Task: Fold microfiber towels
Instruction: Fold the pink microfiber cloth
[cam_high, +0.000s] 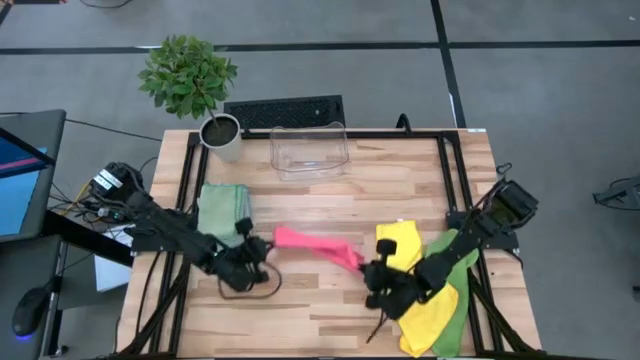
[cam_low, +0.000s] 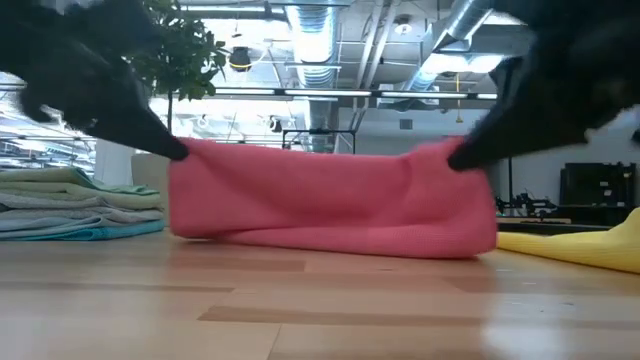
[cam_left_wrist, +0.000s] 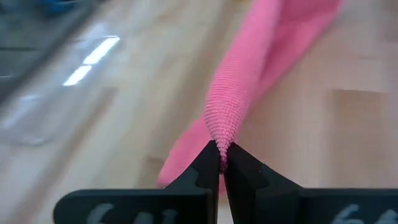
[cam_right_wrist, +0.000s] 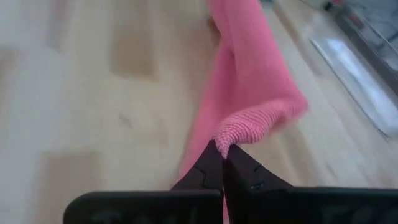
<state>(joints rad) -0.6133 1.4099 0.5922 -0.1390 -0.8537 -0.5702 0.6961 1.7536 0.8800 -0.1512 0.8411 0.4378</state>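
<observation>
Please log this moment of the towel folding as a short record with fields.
left gripper: shut on one end of the pink towel
right gripper: shut on its other end
pink towel: stretched between both grippers, lower edge on the table
folded stack: beside the left arm
yellow towel: under the right arm, with a green one
clear bin: far edge

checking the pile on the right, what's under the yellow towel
A lime green towel lies under the yellow towel, showing along its outer edge. The right arm covers part of the pile, so anything else beneath cannot be seen.
</observation>
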